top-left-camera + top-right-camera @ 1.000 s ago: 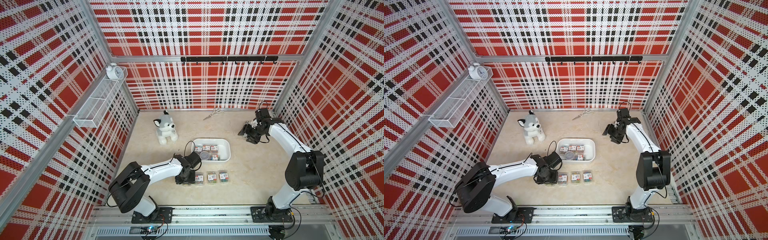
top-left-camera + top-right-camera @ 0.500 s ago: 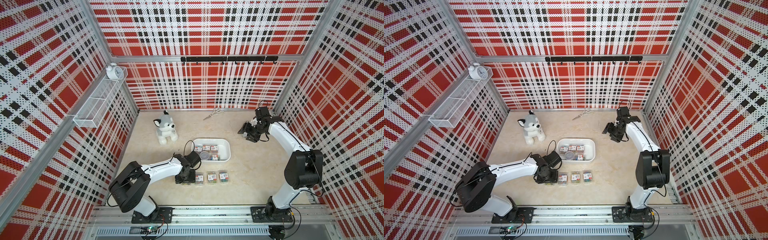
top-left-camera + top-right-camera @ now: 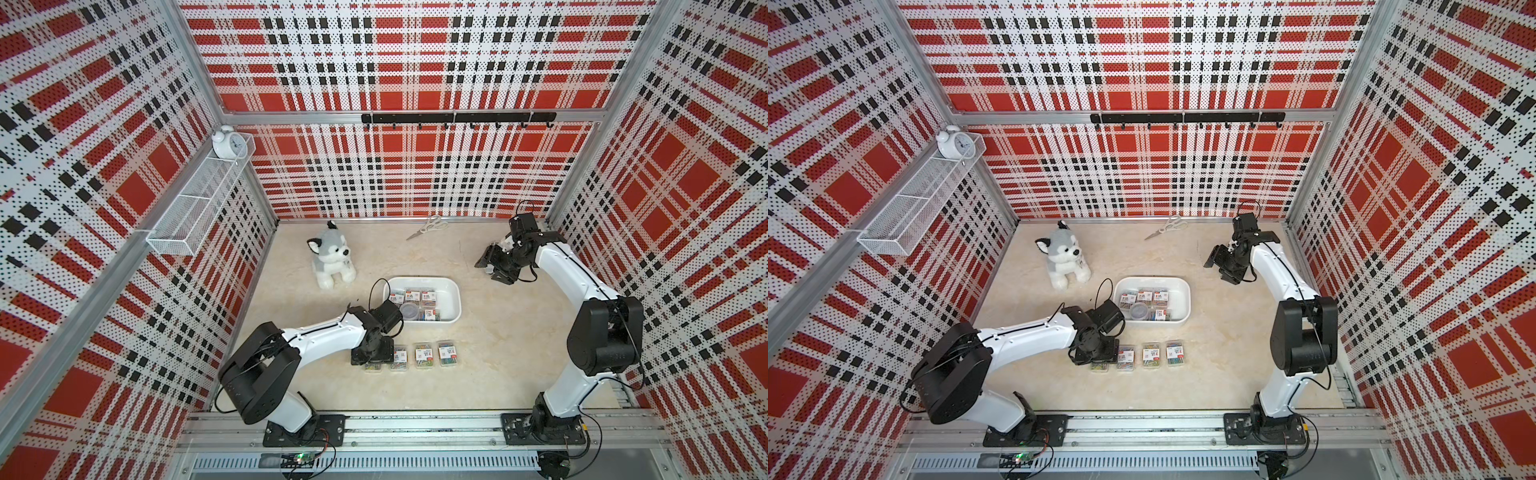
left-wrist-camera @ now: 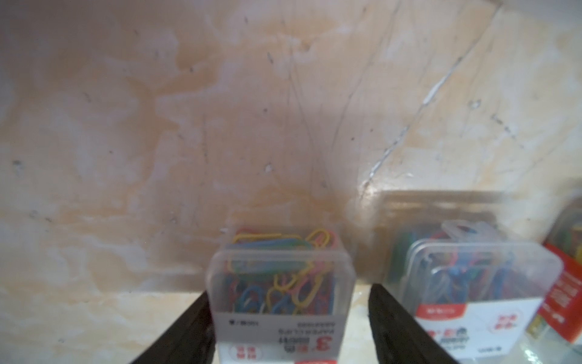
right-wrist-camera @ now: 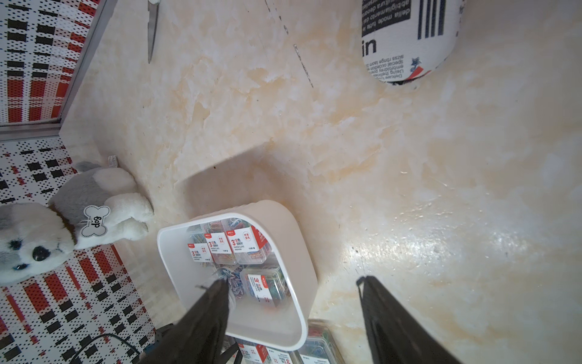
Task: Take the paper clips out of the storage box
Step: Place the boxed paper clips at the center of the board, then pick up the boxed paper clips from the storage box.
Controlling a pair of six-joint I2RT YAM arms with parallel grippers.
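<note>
Left fingers (image 4: 189,331) flanking a paper clip case (image 4: 280,283), right fingers (image 5: 204,321) apart

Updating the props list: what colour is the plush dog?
Grey and white; the plush dog shows best in a top view.

Glossy marbled tabletop (image 5: 409,189); clear plastic cases (image 4: 280,283); smooth white box (image 5: 294,239)

Left arm (image 3: 320,332) bends low, left fingers (image 4: 192,334) parted; right arm (image 3: 567,266) reaches far back, right fingers (image 5: 204,321) apart.
</note>
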